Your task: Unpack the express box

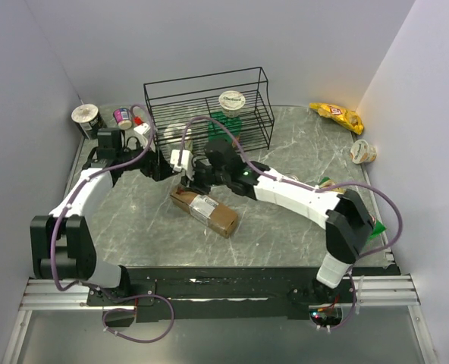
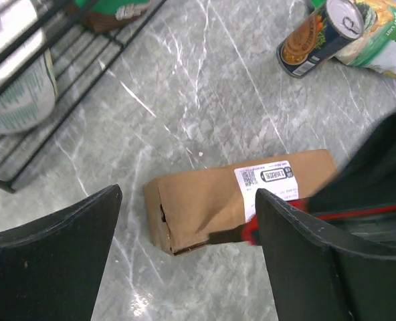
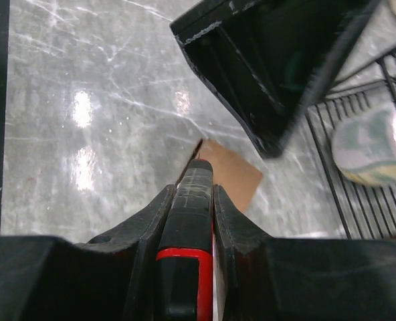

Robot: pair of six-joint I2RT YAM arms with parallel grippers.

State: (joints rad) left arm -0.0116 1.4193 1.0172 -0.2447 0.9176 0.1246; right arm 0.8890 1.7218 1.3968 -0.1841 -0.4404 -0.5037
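The express box (image 1: 205,210) is a long brown carton lying flat on the marble table, white label up. In the left wrist view the box (image 2: 211,200) lies below my left gripper (image 2: 188,194), which is open and hovers over its near end. My right gripper (image 3: 192,190) is shut on a black and red cutter (image 3: 193,207). The cutter's tip rests at the edge of the box's end (image 3: 228,170). The cutter also shows along the box's side in the left wrist view (image 2: 268,227). In the top view both grippers meet over the box's far-left end, left (image 1: 166,168), right (image 1: 198,178).
A black wire rack (image 1: 209,106) stands behind the box, holding a white tub (image 1: 231,100). Cups and a can (image 1: 123,117) sit at the back left. A yellow bag (image 1: 336,114) and a cup (image 1: 363,151) lie at the right. A tin can (image 2: 318,33) lies near a green packet.
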